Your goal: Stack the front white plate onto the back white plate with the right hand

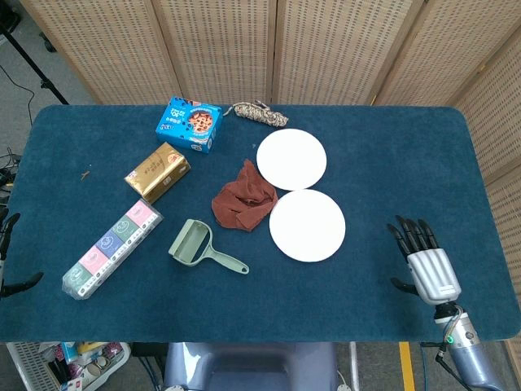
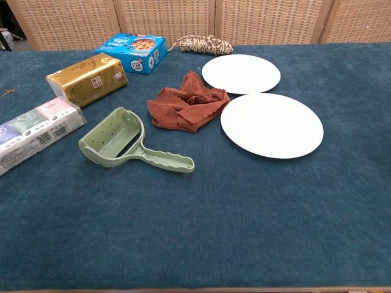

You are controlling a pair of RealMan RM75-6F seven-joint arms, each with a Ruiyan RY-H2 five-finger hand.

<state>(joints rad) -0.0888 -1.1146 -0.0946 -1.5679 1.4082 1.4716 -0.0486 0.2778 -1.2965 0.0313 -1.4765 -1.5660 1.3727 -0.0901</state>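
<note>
The front white plate (image 1: 308,226) is lying flat, just before the back white plate (image 1: 291,159); the right hand (image 1: 429,266) is hovering well apart, fingers spread, holding nothing.

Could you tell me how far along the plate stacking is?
Nothing is done yet: the front white plate lies flat on the table, beside the back white plate. The right robot hand is open and empty, off to the right. Gripping, lifting and stacking all remain.

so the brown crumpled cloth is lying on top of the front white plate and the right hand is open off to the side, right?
Not quite. The head view shows the brown crumpled cloth on the blue table, left of the front round white plate, not on it. The right hand is indeed open, off to the side.
</note>
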